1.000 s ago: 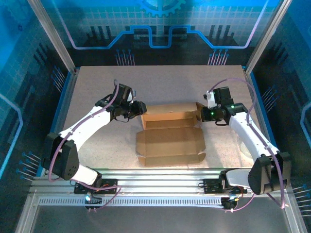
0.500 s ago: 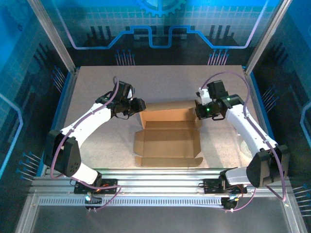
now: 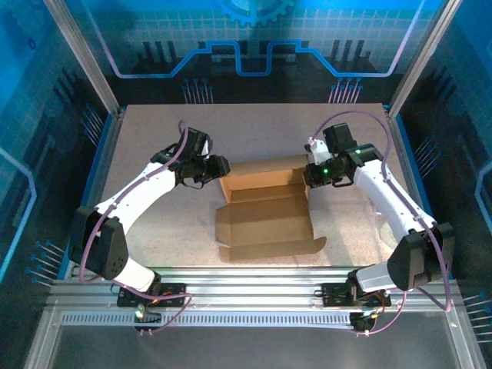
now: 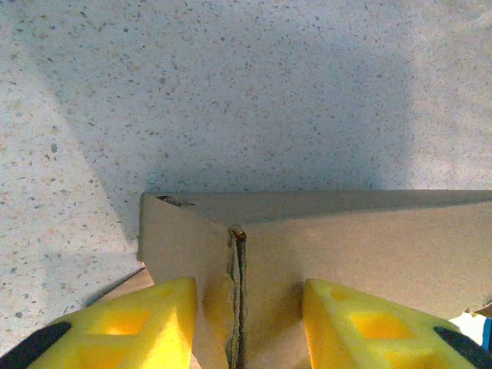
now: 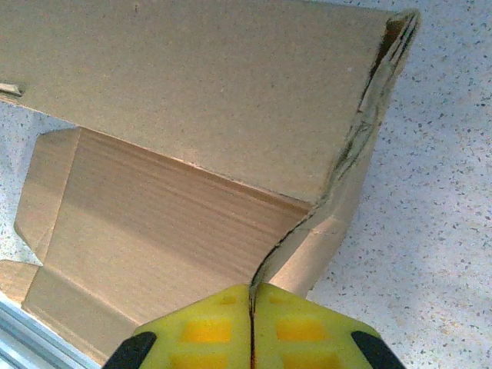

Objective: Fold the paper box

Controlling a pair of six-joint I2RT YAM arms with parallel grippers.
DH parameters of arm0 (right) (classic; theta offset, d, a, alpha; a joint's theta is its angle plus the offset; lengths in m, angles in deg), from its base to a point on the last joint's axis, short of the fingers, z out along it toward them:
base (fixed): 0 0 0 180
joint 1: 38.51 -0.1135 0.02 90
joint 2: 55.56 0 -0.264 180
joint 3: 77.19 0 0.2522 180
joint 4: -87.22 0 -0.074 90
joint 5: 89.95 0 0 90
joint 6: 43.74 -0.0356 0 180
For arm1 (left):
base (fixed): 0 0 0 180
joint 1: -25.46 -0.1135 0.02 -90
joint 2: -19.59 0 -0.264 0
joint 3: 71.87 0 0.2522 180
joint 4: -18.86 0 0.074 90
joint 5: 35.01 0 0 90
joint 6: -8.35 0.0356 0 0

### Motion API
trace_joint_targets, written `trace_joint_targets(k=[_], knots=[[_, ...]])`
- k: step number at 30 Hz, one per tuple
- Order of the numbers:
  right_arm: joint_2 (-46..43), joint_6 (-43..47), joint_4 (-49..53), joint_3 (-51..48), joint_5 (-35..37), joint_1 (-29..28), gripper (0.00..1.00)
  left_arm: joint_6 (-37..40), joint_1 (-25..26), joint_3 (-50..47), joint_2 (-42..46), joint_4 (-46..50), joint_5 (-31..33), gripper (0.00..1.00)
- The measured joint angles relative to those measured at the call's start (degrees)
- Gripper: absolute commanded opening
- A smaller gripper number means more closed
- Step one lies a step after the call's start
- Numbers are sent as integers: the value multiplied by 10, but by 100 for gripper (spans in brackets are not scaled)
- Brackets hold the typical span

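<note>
The paper box [image 3: 265, 223] is a brown cardboard sheet lying open in the middle of the table, with its back panel raised between my two grippers. My left gripper [image 3: 221, 167] is at the panel's left end. In the left wrist view its yellow fingers [image 4: 165, 311] stand apart on either side of a doubled cardboard edge [image 4: 237, 292], with a gap on each side. My right gripper [image 3: 308, 175] is at the right end. In the right wrist view it [image 5: 251, 307] is shut on the thin edge of the box's curled side flap [image 5: 338, 207].
The speckled tabletop [image 3: 254, 127] has free room behind the box and on both sides. Blue side rails [image 3: 98, 165] bound the table, and a metal rail [image 3: 254, 278] runs along the near edge just past the box's front flap.
My right gripper has moved back and left with the flap, and the back panel has risen more upright. The left jaws have widened slightly at the panel's left end.
</note>
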Motion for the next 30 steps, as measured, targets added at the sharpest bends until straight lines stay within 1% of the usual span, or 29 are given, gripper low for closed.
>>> trace_joint_targets(k=[7,12,16,20,22,24,26,30], knots=[[0,0,-8,-12,13,0,10,18,-1,23,3,48,6,54],[0,-1,-18,-35,17,-1,12,44,-1,41,34,92,21,58],[0,-5,-32,-45,17,-2,17,59,-1,45,82,113,30,59],[0,-12,-47,-51,17,-2,28,71,0,35,133,121,29,59],[0,-13,-52,-54,16,-2,31,76,7,20,156,125,27,59],[0,-14,-52,-54,16,-2,35,81,30,1,174,126,26,59],[0,-14,-53,-54,15,-2,39,87,74,-24,188,126,24,59],[0,-13,-53,-54,15,-2,42,88,153,-88,205,109,20,59]])
